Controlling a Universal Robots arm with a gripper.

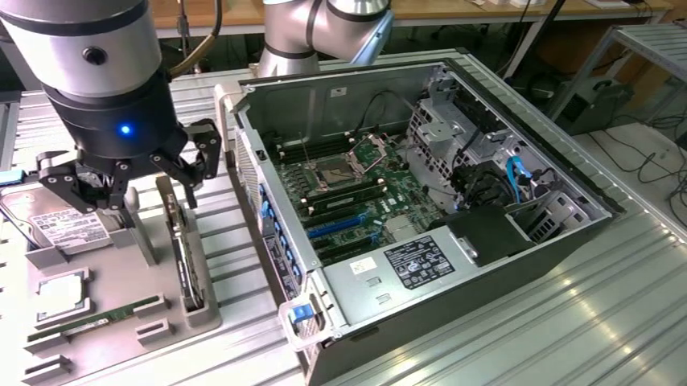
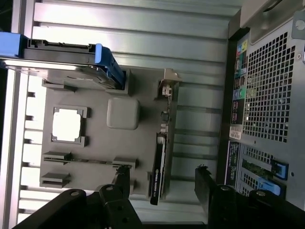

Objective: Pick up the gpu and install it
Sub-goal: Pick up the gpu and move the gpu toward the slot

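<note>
The gpu (image 1: 185, 256) stands on edge in a slot of the grey holder tray (image 1: 118, 281), to the exterior view's left of the open computer case (image 1: 429, 185). In the wrist view the gpu (image 2: 161, 160) is a thin dark edge with its silver bracket (image 2: 167, 82) at one end. My gripper (image 1: 134, 191) hangs above the tray, open, with nothing in it. Its two black fingers (image 2: 121, 180) straddle the card's line from above without touching it, and the gripper (image 2: 162, 185) is centred over the card's end.
A hard drive (image 1: 54, 223) with a blue frame, a CPU (image 1: 61, 292) and a RAM stick (image 1: 99, 319) also sit in the tray. The case lies on its side, its motherboard (image 1: 355, 201) and blue slots (image 1: 335, 227) exposed. Ribbed metal table (image 1: 558, 322) all around.
</note>
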